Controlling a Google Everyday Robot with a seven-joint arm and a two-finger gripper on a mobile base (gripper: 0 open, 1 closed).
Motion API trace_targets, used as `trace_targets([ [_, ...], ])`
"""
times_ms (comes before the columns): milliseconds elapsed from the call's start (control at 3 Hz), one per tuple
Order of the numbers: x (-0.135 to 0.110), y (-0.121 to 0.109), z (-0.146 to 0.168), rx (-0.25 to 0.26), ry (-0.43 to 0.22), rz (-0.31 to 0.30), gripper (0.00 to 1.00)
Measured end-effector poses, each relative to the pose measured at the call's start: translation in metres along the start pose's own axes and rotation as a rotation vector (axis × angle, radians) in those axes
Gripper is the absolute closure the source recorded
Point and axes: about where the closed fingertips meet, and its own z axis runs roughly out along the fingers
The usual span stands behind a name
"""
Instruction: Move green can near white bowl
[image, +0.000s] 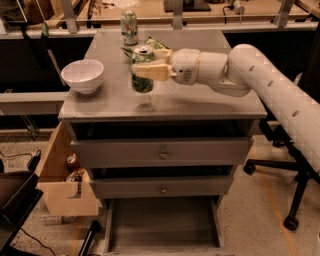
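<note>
The green can (142, 82) wears a dark green leafy pattern under a silver top. The gripper (139, 64) sits over the middle of the grey worktop (200, 102), its cream-tan jaws closed around that can. The arm (280, 85) behind it is white, dotted with small dimples. The white bowl (82, 75) is plain white all over. At the back stand a paler can (129, 27) — white and green with red marks — and a green snack bag (152, 44). The drawers (162, 150) below are grey, and the side bin (57, 190) is brown cardboard.
</note>
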Motion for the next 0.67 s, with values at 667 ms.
trace_targets([
  [667,0.003,0.049,0.072,-0.208,-0.043,0.04,1.0],
])
